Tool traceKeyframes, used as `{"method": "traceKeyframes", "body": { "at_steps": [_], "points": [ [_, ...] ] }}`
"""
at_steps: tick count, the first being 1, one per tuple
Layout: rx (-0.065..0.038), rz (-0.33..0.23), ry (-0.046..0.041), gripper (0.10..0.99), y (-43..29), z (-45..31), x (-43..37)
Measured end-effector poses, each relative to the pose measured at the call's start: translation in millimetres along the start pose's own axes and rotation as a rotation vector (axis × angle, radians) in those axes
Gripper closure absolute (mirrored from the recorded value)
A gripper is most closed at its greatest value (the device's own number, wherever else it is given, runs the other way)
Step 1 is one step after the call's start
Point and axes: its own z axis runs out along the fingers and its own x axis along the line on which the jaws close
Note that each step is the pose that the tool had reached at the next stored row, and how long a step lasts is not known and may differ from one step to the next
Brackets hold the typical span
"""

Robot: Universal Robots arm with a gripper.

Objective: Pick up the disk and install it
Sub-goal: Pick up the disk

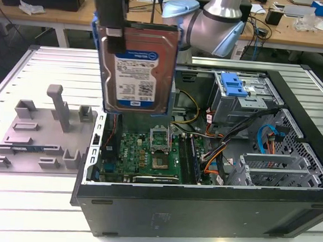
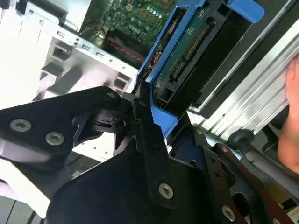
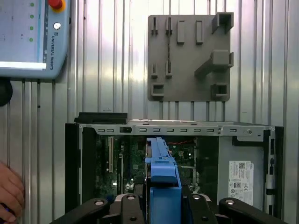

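Disk in blue rails, clamped upright in the claw, hanging above the motherboard of the open computer case, on the slatted metal table, grey fixture plate beside the case

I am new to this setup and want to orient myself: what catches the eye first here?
The disk stands out first, held upright by the gripper above the open computer case. A grey fixture plate lies at the exterior view's left, beside the case.
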Motion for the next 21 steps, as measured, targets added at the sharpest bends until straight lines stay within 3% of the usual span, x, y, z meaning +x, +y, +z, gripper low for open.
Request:
{"method": "traceKeyframes", "body": {
  "at_steps": [7,18,21],
  "points": [
    [-0.001,0.000,-0.0001,0.718,-26.4,0.2,11.9],
    [-0.002,0.000,-0.0002,0.718,-76.3,0.3,32.0],
    [-0.002,-0.001,-0.0001,0.718,-101.0,0.3,39.7]
  ]
}}
